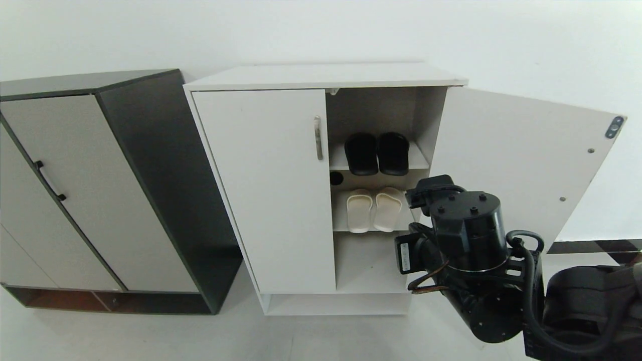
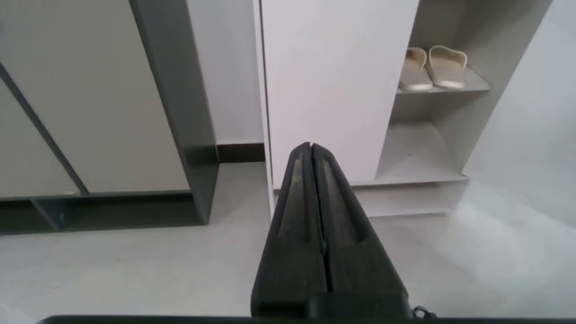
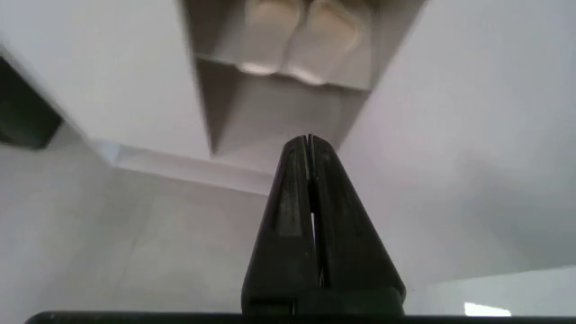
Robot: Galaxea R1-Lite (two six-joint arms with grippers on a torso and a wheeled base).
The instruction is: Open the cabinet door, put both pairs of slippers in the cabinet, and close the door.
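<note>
The white cabinet (image 1: 261,200) has its right door (image 1: 521,155) swung wide open and its left door shut. A black pair of slippers (image 1: 377,153) lies on the upper shelf. A cream pair of slippers (image 1: 373,209) (image 2: 434,67) (image 3: 301,34) lies on the middle shelf. My right arm stands in front of the open bay, below and right of the cream pair. The right gripper (image 3: 310,148) is shut and holds nothing, pointing towards the lower shelf. My left gripper (image 2: 311,155) is shut and empty, well back from the cabinet over the floor.
A dark grey cabinet (image 1: 100,190) (image 2: 99,99) with pale doors stands left of the white one, with a clear gap between them. The bottom shelf (image 1: 368,263) of the open bay is bare. Pale floor (image 1: 200,336) spreads in front.
</note>
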